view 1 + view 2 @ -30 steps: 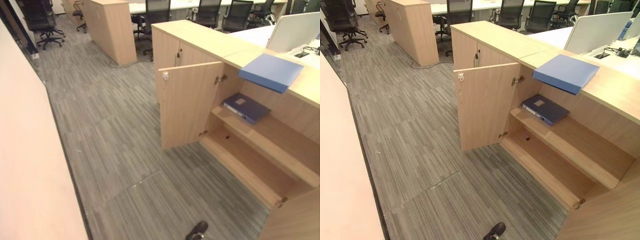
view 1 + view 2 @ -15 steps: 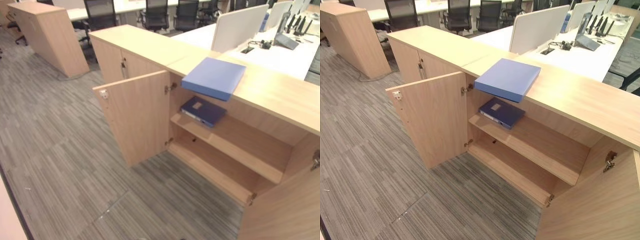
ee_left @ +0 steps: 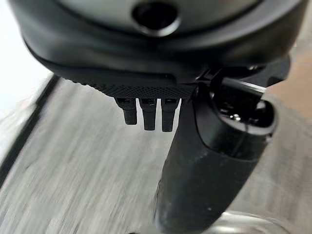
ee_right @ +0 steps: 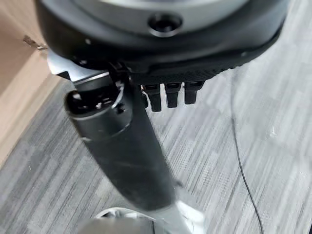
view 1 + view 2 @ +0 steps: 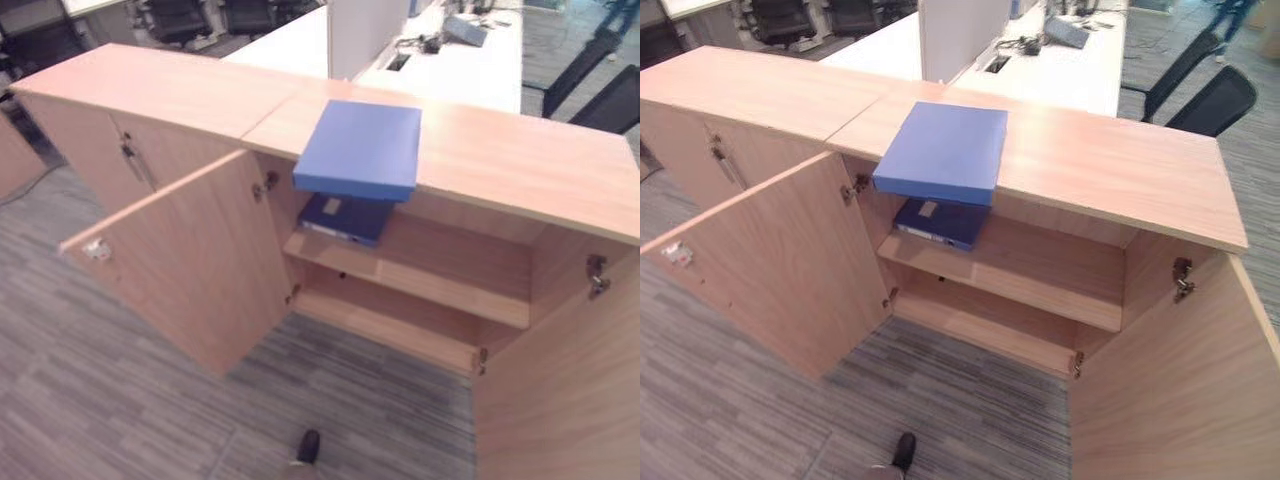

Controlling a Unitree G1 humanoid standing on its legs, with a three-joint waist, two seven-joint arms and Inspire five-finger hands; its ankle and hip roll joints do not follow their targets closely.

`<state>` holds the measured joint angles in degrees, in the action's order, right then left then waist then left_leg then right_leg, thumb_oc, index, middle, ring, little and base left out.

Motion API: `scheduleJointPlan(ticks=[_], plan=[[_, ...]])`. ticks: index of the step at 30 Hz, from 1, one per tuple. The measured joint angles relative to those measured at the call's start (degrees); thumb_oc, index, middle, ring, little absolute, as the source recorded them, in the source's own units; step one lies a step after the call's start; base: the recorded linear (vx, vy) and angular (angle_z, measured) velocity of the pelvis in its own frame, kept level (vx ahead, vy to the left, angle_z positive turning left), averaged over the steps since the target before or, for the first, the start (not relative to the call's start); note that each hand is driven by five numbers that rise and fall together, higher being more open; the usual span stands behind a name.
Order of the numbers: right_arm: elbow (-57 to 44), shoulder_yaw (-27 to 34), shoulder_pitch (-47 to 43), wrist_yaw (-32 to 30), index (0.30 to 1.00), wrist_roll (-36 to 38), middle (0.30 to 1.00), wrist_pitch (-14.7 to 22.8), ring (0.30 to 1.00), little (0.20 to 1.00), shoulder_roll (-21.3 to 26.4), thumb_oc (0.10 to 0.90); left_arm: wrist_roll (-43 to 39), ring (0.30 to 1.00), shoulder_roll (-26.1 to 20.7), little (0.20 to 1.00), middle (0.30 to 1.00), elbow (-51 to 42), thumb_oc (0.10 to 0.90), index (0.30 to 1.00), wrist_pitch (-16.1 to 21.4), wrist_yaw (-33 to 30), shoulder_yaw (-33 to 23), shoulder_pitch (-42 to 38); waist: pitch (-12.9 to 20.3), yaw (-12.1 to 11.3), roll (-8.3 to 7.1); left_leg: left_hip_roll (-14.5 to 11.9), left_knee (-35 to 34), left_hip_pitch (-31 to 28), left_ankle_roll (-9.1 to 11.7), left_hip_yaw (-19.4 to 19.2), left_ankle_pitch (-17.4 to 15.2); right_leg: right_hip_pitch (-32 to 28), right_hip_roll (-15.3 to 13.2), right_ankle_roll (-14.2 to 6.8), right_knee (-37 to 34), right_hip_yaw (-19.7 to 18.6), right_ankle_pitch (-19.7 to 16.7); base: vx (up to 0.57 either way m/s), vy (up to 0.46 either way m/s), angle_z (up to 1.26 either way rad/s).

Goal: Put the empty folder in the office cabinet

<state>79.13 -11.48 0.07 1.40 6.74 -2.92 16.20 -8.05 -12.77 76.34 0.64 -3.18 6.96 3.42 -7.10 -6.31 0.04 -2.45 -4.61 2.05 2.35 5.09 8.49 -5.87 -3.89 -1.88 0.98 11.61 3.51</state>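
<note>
A light blue folder (image 5: 362,148) lies flat on the top of the wooden office cabinet (image 5: 520,160), its near edge jutting over the open front. Below it a darker blue binder (image 5: 345,217) lies on the upper shelf (image 5: 450,290). The lower shelf (image 5: 390,325) is bare. Both cabinet doors stand open, the left door (image 5: 190,270) and the right door (image 5: 560,390). My left hand (image 3: 146,58) hangs over the carpet with relaxed fingers, holding nothing. My right hand (image 4: 161,44) hangs the same way beside a wooden panel.
A closed cabinet (image 5: 100,120) adjoins the open one on the left. Behind it stands a white desk (image 5: 1040,70) with a partition screen and office chairs (image 5: 1205,95). Grey striped carpet (image 5: 100,400) lies in front of the cabinet.
The camera has swung right and nearer: the cabinet now sits in the middle with both doors in view. The folder and the binder have not moved.
</note>
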Motion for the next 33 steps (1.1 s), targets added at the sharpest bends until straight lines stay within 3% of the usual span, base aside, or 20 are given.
scheduleJointPlan(ticks=[2, 6, 10, 15, 20, 22, 24, 25, 28, 29, 30, 33], plan=[[-0.22, -0.18, 0.30, -0.13, 0.900, -0.08, 0.900, 0.07, 0.900, 0.900, -0.69, 0.800, 0.18, 0.900, -0.75, 0.900, 0.900, -0.52, 0.800, 0.900, 0.04, -0.24, 0.11, -1.43, 0.45, 1.68, -0.29, 2.29, 0.00, -0.53, -1.68, -1.11, -0.73, -0.32, -2.79, -1.62, 1.23, -0.22, 0.70, 0.09, 0.178, -0.25], [-0.37, -0.18, -0.29, -0.14, 0.900, -2.34, 0.900, -0.50, 0.900, 0.900, -1.01, 0.800, -0.19, 0.900, -3.09, 0.900, 0.900, -3.65, 0.800, 0.900, 2.07, -1.09, -0.20, -5.09, 1.35, 1.61, -0.92, 5.51, -0.03, -1.40, -4.46, -4.67, -2.34, 0.87, -6.44, -3.94, 1.24, -1.89, 0.25, 0.14, 0.217, -0.35], [-0.50, -0.16, -0.32, -0.17, 0.900, -2.78, 0.900, -0.64, 0.900, 0.900, -1.00, 0.800, -3.22, 0.900, -2.69, 0.900, 0.900, -4.95, 0.800, 0.900, 2.28, -0.74, -1.98, -4.86, 2.12, 1.84, -1.42, 6.77, -0.03, -2.45, -5.55, -7.38, -3.40, 0.43, -7.90, -5.30, -0.09, -2.96, -1.08, 0.09, 0.116, -0.34], [-0.56, -0.27, -0.45, -0.08, 0.900, -4.39, 0.900, -0.75, 0.900, 0.900, -1.41, 0.800, -10.13, 0.900, -1.61, 0.900, 0.900, -9.12, 0.800, 0.900, 2.12, 1.71, -2.10, -1.78, 2.63, 1.38, -2.11, 6.73, -0.27, -2.42, -5.25, -9.31, -3.99, 0.72, -8.25, -6.05, -1.75, -2.84, -2.30, 0.07, 0.095, -0.19], [-0.48, 0.70, -0.08, -0.12, 0.900, -4.47, 0.900, -1.09, 0.900, 0.900, -0.84, 0.800, -21.15, 0.900, -1.69, 0.900, 0.900, -33.48, 0.800, 0.900, 1.64, 1.49, -0.48, 5.16, 2.45, 0.27, -1.60, 7.15, -0.31, -2.25, -5.75, -8.15, -4.22, 1.93, -8.87, -5.84, 2.00, -1.76, -1.70, 0.06, 0.138, 0.09], [-0.65, 1.46, -0.66, -0.11, 0.900, -4.51, 0.900, -1.13, 0.900, 0.900, 0.35, 0.800, -23.87, 0.900, -2.34, 0.900, 0.900, -45.54, 0.800, 0.900, 1.49, 1.38, 1.10, 6.39, 1.33, 0.14, 0.05, 6.91, -0.33, -3.18, -6.30, -8.25, -3.98, 3.78, -9.60, -5.68, 8.12, 1.80, -1.23, 0.02, 0.053, 0.04], [-2.04, 1.58, -1.20, -0.06, 0.900, -4.52, 0.900, -1.18, 0.900, 0.900, 1.42, 0.800, -25.40, 0.900, -3.88, 0.900, 0.900, -56.36, 0.800, 0.900, 1.65, 1.38, 1.18, 8.06, 1.00, 0.08, 0.73, 6.85, -0.32, -3.44, -6.91, -8.96, -4.05, 6.50, -10.69, -5.17, 12.77, 4.25, -0.18, -0.01, -0.067, -0.19], [-2.77, 1.54, -1.24, -0.08, 0.900, -4.54, 0.900, -1.18, 0.900, 0.900, 1.51, 0.800, -25.20, 0.900, -5.79, 0.900, 0.900, -61.70, 0.800, 0.900, 3.53, 1.51, 0.21, 7.38, 0.96, 0.17, 0.59, 7.40, -0.24, -3.19, -7.05, -9.19, -4.12, 8.63, -10.73, -5.43, 13.44, 4.26, 0.44, -0.01, -0.135, -0.33], [-3.39, 1.52, -2.91, -0.01, 0.900, -4.48, 0.900, -1.08, 0.900, 0.900, 0.57, 0.800, -22.35, 0.900, -8.96, 0.900, 0.900, -68.49, 0.800, 0.900, 3.44, -0.09, -5.00, 6.64, 0.54, 1.36, 0.44, 5.83, -0.32, -1.74, -6.68, -8.95, -3.74, 12.48, -4.55, -5.29, 9.69, -0.63, 1.32, 0.03, -0.084, -0.11], [-4.26, 1.57, -2.08, -0.13, 0.900, -4.48, 0.900, -1.14, 0.900, 0.900, 0.21, 0.800, -20.65, 0.900, -9.24, 0.900, 0.900, -69.28, 0.800, 0.900, 3.49, -0.73, -6.33, 6.00, 0.49, 2.33, 0.51, 5.72, -0.31, -1.76, -6.24, -8.22, -3.43, 12.08, -3.52, -4.69, 8.02, -1.43, -0.14, 0.11, -0.129, 0.38], [-4.22, 1.63, -0.74, -0.14, 0.900, -4.45, 0.900, -1.62, 0.900, 0.900, -0.33, 0.800, -17.41, 0.900, -8.63, 0.900, 0.900, -70.05, 0.800, 0.900, 3.96, -3.18, -9.22, 4.95, 0.48, 2.23, 0.42, 5.78, -0.31, -2.84, -6.00, -7.80, -3.41, 9.73, -3.30, -3.65, 4.73, -1.11, -4.13, 0.17, -0.172, 0.32], [-4.55, 1.45, 0.13, -0.25, 0.900, -4.49, 0.900, -1.15, 0.900, 0.900, -1.27, 0.800, -7.35, 0.900, -8.29, 0.900, 0.900, -74.88, 0.800, 0.900, 3.59, -8.42, -13.98, 6.38, 0.48, 1.24, 0.09, 4.69, -0.23, -3.09, -4.29, -7.86, -3.43, 7.04, -1.65, -2.41, -0.89, -0.38, -6.82, 0.09, -0.094, 0.01]])
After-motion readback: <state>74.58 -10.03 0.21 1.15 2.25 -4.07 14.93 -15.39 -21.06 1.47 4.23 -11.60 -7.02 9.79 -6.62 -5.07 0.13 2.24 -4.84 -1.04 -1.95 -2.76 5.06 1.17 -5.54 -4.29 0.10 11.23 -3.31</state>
